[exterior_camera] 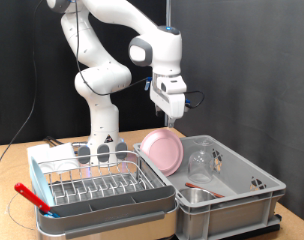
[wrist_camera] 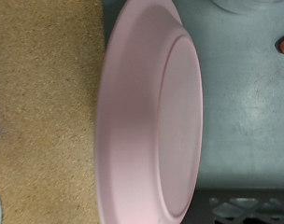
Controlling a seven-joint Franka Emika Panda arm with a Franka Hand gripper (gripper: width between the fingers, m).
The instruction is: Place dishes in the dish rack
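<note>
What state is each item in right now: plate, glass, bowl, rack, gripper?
Pink plate: tilted on edge in the grey tub.
Clear glass: inside the tub.
Steel bowl: inside the tub.
Dish rack: holds a light blue plate.
Gripper: above the plate, holding nothing.

Both views are evenly and fairly brightly lit, with no harsh shadows. Behind the pincer point(exterior_camera: 168, 122) a black curtain point(exterior_camera: 252, 60) stays dark. Below the pincer, the plate point(wrist_camera: 151, 117) fills the wrist view softly, slightly blurred, its rim faintly shaded; the rack point(exterior_camera: 97, 185) wires glint in the exterior view.
</note>
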